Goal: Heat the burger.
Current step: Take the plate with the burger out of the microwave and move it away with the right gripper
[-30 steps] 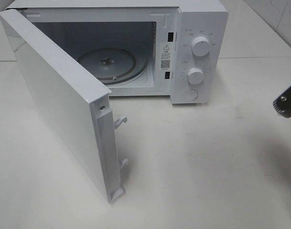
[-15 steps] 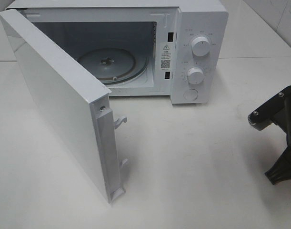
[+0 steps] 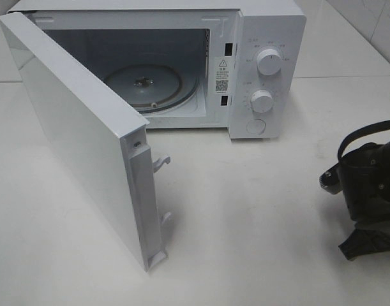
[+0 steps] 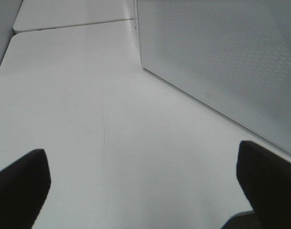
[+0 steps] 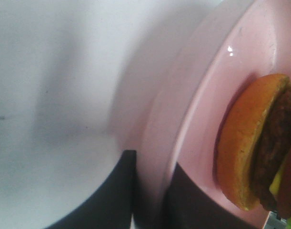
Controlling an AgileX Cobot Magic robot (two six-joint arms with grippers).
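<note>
left end effector spread wide | right end effector clamped

Setting: we class this as a staged test bench, kitchen-themed, not a lived-in kitchen. Evidence we note: a plain white tabletop made of butted panels; a pale tiled wall behind; a single white microwave, door swung open, glass turntable bare; a black robot arm at the table's edge.
</note>
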